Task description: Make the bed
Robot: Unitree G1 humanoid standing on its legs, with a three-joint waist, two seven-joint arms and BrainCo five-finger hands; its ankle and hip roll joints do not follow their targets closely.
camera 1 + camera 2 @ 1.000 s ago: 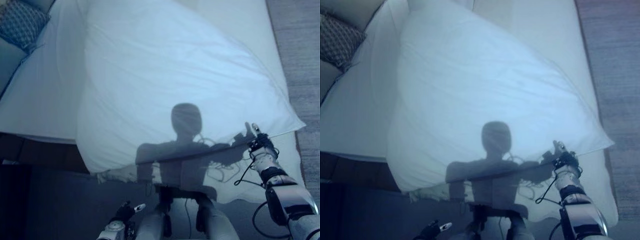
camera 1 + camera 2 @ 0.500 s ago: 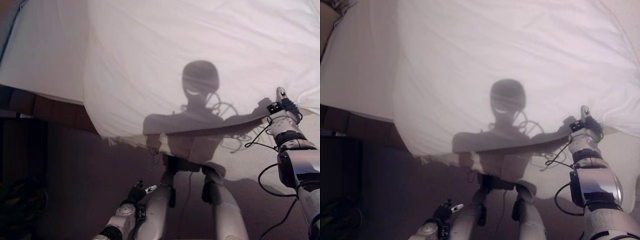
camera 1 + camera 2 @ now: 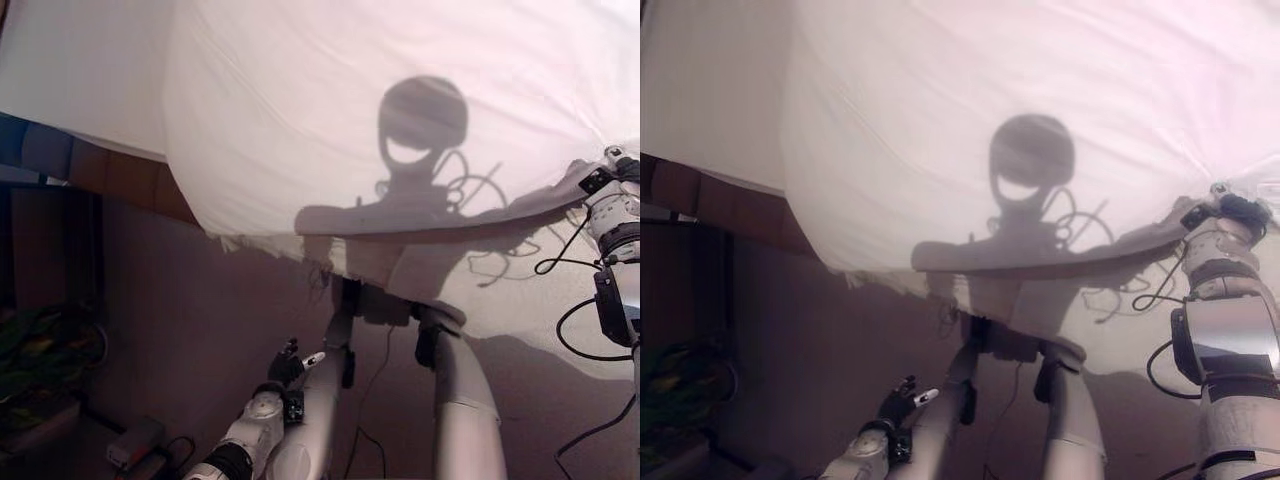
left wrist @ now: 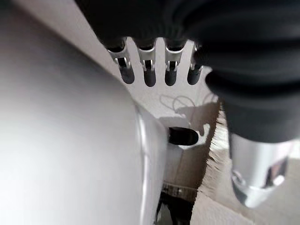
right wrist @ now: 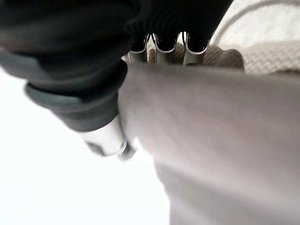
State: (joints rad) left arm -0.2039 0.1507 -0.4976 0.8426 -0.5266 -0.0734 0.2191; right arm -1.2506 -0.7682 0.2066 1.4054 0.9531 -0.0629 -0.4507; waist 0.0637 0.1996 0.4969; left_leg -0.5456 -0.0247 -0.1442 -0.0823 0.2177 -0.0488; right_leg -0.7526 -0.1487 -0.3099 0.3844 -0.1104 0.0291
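Closing on the white duvet's near hem, I am working with my right hand [image 3: 1225, 215] far out to my right. In the right wrist view the fingers [image 5: 157, 47] are curling over the cloth fold with the thumb underneath, so that hand is closing on the duvet edge.

- Duvet: spreading away from me over the bed [image 3: 70, 70], its long near hem running left to right across my front. The hem's left corner is hanging free over the bed's foot, above the dark floor [image 3: 180, 330], well apart from either hand.
- Left hand [image 3: 287, 362]: hanging low beside my body, below the hem and touching no cloth. In the left wrist view its fingers [image 4: 150, 75] are lying straight and relaxed, holding nothing.
- Nearer hand: the loose left corner lies up and to the left of my left hand, so I am judging that arm the nearer one to take it; the right is already occupied at the opposite end.
- Edges and room: the bed's dark wooden side [image 3: 110, 175] is showing under the white sheet at the left. Floor space between me and the bed foot looks open, with some clutter [image 3: 40, 350] lying low at the far left, away from the left arm's likely path.
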